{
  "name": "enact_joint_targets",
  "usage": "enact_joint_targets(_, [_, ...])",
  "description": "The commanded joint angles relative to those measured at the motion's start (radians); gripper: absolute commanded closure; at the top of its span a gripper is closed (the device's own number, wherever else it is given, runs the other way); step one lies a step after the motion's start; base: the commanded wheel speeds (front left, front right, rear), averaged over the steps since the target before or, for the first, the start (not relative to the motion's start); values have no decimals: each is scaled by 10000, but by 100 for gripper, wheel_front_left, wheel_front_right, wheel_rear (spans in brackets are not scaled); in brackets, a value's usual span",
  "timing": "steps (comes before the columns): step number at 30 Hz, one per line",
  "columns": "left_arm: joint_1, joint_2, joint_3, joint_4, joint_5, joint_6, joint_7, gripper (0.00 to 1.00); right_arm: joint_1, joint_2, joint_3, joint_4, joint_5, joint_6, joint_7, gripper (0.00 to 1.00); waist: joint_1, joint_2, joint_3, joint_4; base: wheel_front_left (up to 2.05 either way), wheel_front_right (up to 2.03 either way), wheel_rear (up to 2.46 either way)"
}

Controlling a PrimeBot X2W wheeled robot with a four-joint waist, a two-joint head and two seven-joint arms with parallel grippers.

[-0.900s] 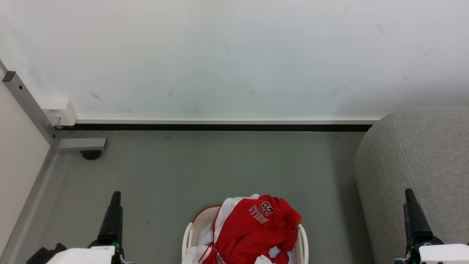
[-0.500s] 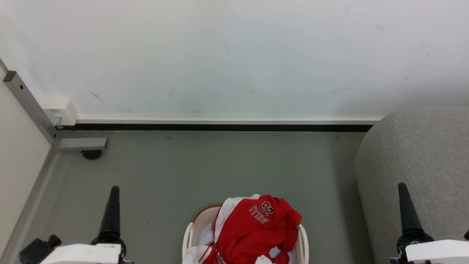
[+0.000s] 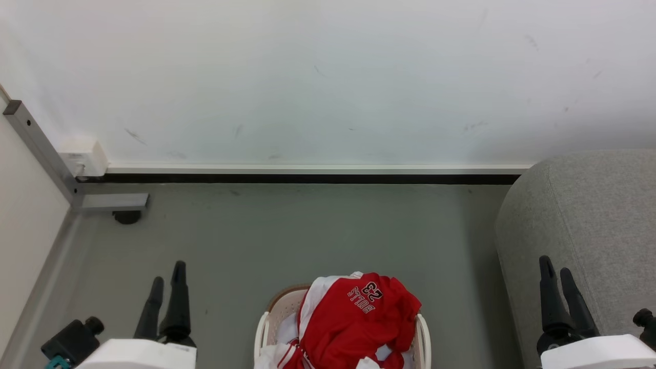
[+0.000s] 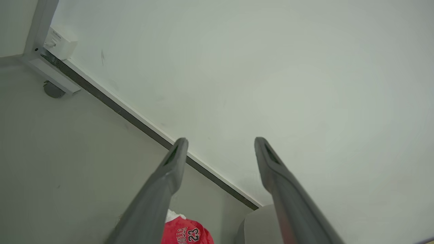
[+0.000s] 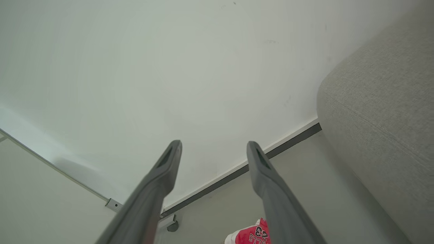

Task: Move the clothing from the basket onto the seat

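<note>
Fingers (image 3: 178, 302) now abreast, both sides (apart)

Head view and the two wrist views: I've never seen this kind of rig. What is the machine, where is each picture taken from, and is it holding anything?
This is a wheeled robot with two arms, each ending in a gripper with two long dark fingers. The head view comes from a camera on its head, looking down: the left gripper is at lower left, the right gripper at lower right. The other two come from wrist cameras looking along each gripper's fingers. Both grippers are open and hold nothing. Between them, on the grey floor, stands a cream basket with red clothing piled in it. The grey seat is to its right.
</note>
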Motion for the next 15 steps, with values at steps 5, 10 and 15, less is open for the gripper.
enact_joint_targets(5, [-13, 136, -252, -95, 1534, 208, -282, 0, -261, -80, 130, 228, -1329, -9, -244, 0, 0, 0, 6, -31, 0, 0, 0])
enact_joint_targets(10, [4, 198, -445, -70, 2276, 419, -422, 0, -323, -70, 234, 327, -2061, -10, -395, 0, 0, 0, 12, -39, 0, 0, 0])
enact_joint_targets(15, [-5, 259, -594, -78, 2825, 538, -550, 0, -325, -85, 379, 328, -2648, -11, -531, 0, 0, 0, 12, -37, 0, 0, 0])
